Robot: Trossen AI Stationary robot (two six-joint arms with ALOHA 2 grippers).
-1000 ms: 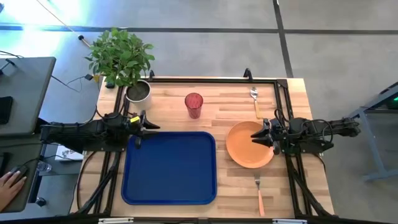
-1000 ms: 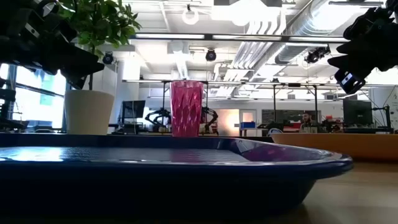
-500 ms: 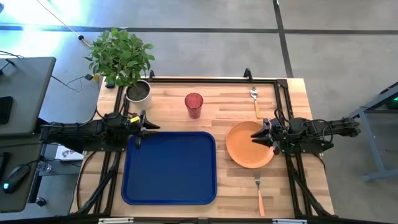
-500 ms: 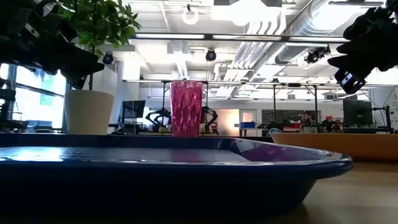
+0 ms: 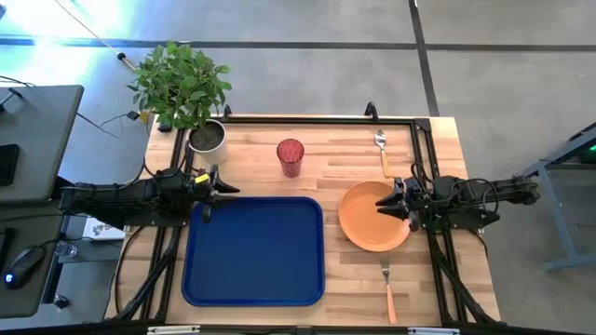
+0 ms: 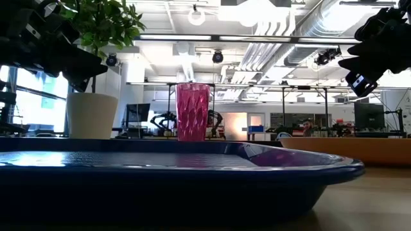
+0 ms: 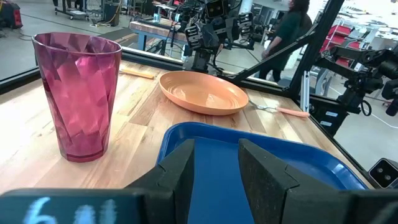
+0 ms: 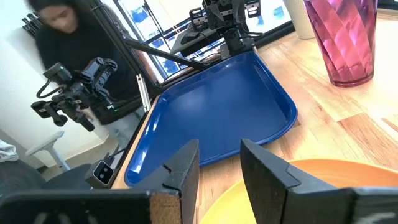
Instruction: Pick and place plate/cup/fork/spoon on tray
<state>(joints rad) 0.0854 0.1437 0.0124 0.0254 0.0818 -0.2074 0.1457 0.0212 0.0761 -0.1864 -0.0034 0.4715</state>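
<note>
The dark blue tray (image 5: 253, 249) lies on the table's near left half. The orange plate (image 5: 372, 217) lies flat to its right. The red ribbed cup (image 5: 290, 156) stands upright behind the tray. The spoon (image 5: 383, 152) lies at the far right, the fork (image 5: 388, 290) near the front edge. My left gripper (image 5: 216, 194) hovers open above the tray's far left corner, empty. My right gripper (image 5: 391, 207) hovers open above the plate's right part, empty.
A potted plant in a white pot (image 5: 206, 137) stands at the table's far left corner. A black frame rail (image 5: 317, 119) runs along the table's far edge. Bare wood lies between the tray and the plate. A person (image 8: 56, 25) shows in the room beyond the table.
</note>
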